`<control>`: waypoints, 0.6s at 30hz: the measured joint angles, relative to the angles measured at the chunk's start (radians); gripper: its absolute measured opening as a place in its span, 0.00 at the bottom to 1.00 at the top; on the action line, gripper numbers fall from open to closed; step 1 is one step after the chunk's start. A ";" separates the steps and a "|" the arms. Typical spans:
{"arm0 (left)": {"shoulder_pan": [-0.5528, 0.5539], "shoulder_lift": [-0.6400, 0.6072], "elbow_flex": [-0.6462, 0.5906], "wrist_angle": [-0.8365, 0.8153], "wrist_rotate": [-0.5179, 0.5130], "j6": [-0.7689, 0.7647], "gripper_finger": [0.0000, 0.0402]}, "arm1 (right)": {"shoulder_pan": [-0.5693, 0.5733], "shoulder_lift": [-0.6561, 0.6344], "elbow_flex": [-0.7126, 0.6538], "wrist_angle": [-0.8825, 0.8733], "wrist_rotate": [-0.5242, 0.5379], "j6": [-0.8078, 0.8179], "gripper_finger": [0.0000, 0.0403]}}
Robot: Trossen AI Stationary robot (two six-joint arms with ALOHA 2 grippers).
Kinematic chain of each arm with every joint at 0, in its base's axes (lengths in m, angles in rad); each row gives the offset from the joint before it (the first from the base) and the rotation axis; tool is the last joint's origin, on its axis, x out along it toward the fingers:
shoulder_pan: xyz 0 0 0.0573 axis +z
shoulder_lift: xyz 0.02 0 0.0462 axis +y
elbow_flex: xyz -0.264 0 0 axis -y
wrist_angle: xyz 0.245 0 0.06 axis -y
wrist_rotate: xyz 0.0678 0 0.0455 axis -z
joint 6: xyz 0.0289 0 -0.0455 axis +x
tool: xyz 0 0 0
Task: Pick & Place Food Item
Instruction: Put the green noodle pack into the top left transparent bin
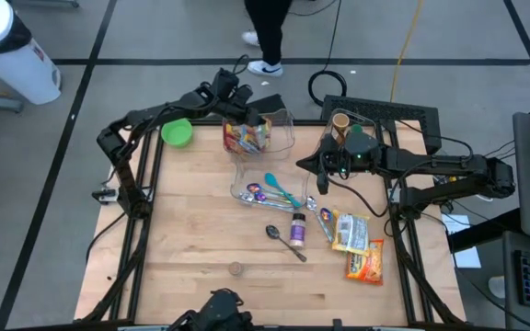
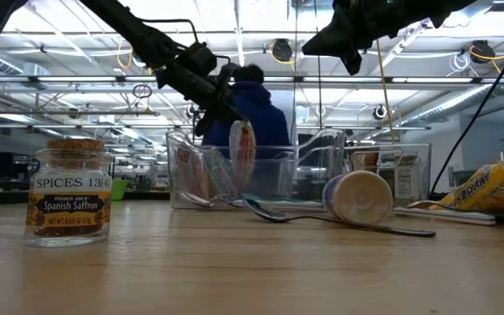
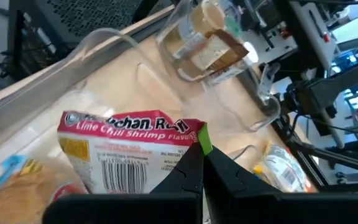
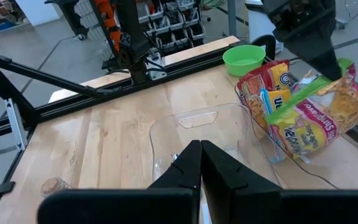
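Left gripper (image 1: 247, 118) hangs over the clear bin (image 1: 279, 119) at the twelve o'clock edge of the table (image 1: 191, 248), its fingers pinched together on the top edge of a ramen packet (image 3: 129, 152) with a lime chili shrimp label; the packet hangs down inside the bin among other bright snack bags (image 4: 303, 112). In the low view the same packet (image 2: 243, 149) dangles upright between the bin's walls.

Right gripper (image 1: 318, 171) hovers above the table at about two o'clock from centre, fingers closed on nothing (the wrist view shows them meeting over bare wood and a shallow clear tray (image 4: 191, 134)). That tray (image 1: 256, 184) sits just at six o'clock of the bin and holds a teal spoon and several metallic ones.

Toward four o'clock lie two more food packets (image 1: 357, 246), well apart from the bin. A spice jar (image 1: 298, 227) and a metal spoon (image 1: 283, 241) lie near centre, a green bowl (image 1: 177, 133) sits at ten o'clock, and a cork-lidded saffron jar (image 2: 68, 192) stands close to the low camera. A person (image 2: 256, 114) stands beyond the table.
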 joint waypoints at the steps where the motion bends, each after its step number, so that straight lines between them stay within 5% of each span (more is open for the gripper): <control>1: 0.000 0.000 0.000 -0.010 -0.006 0.001 0.00 | 0.000 0.000 0.000 0.000 0.000 0.000 0.00; 18: -0.001 0.000 0.000 -0.141 -0.128 0.063 0.00 | 0.000 0.000 0.000 0.000 0.000 0.000 0.00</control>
